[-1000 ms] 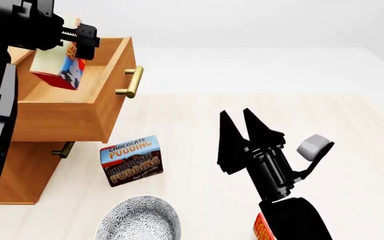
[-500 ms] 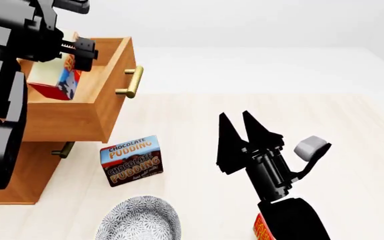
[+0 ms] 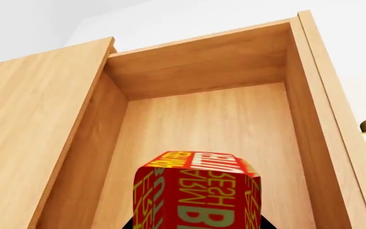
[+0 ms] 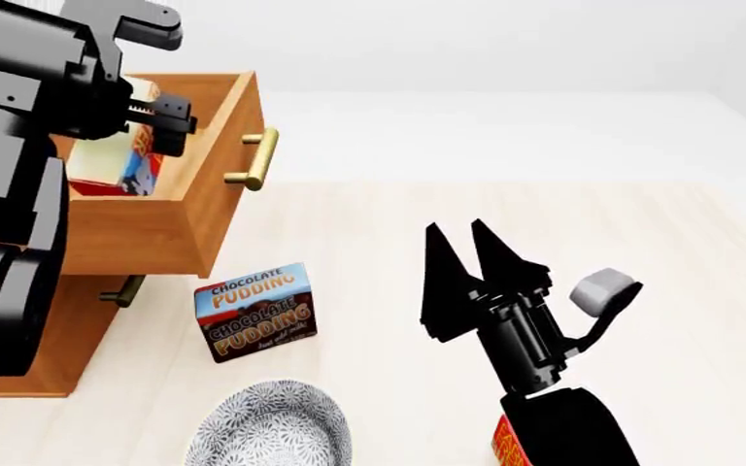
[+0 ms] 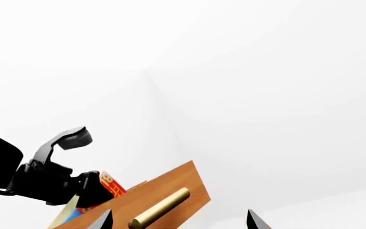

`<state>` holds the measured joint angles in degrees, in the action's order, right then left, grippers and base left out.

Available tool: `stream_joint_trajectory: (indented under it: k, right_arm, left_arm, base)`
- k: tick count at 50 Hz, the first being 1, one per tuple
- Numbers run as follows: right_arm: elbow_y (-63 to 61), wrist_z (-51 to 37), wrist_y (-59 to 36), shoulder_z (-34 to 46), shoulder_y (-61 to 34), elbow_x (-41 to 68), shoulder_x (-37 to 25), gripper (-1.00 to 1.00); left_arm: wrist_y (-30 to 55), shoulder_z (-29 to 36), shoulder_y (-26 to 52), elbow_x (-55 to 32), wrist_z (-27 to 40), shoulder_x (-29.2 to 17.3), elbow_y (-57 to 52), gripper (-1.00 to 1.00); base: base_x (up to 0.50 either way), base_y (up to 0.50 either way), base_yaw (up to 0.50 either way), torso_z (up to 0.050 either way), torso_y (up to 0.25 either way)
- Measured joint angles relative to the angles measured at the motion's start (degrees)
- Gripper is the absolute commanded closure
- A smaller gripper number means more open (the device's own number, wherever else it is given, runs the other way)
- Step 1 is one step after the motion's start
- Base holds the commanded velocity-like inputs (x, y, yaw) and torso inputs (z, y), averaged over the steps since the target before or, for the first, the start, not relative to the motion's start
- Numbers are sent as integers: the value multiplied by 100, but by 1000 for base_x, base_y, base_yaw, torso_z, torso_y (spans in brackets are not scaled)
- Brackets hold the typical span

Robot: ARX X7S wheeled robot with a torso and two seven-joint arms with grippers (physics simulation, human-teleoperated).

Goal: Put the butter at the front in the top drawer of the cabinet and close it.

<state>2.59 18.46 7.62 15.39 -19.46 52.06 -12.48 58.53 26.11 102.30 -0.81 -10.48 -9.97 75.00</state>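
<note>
The butter (image 4: 133, 155) hung inside the open top drawer (image 4: 205, 146), tilted, with its lower end sunk below the drawer's rim and clear of the side walls. The left gripper (image 4: 152, 121) was clamped on it from above, jaws pressed to the carton's sides. In the left wrist view the butter (image 3: 196, 193) showed end-on above the drawer (image 3: 202, 114) floor, roughly midway between the two side walls and short of the back wall; whether it touched the floor could not be told.

The drawer stood pulled well out from the cabinet (image 4: 50, 335), its brass handle (image 4: 254, 160) on the front face pointing away from the cabinet body. Below the drawer, the lower drawer's handle (image 4: 123, 290) peeked out, that drawer pushed in.

On the floor just beside the cabinet's front lay a pudding box (image 4: 255, 312), label up, and nearer the robot than the box sat a speckled bowl (image 4: 271, 427), apart from both.

Well away from the cabinet, the right gripper (image 4: 461, 248) hovered over bare floor with its two pointed fingers spread and nothing between them. Under that arm, a second butter (image 4: 508, 445) carton showed only a red corner.
</note>
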Motion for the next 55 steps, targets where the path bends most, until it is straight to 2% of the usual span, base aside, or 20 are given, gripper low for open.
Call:
stream_joint_trajectory:
  k: [29, 30, 55]
  right_arm:
    - [38, -14, 24, 41, -57, 53, -39, -100]
    - [39, -15, 26, 44, -57, 53, -39, -100]
    - [52, -28, 76, 92, -50, 75, -53, -100]
  left_arm:
    - [133, 51, -20, 2, -63, 22, 0, 100]
    - [133, 52, -19, 2, -66, 21, 0, -100]
    - [74, 149, 132, 72, -9, 32, 0, -100]
  base:
    - [0, 0, 0, 0, 1]
    - [0, 0, 0, 0, 10]
    - [0, 0, 0, 0, 0]
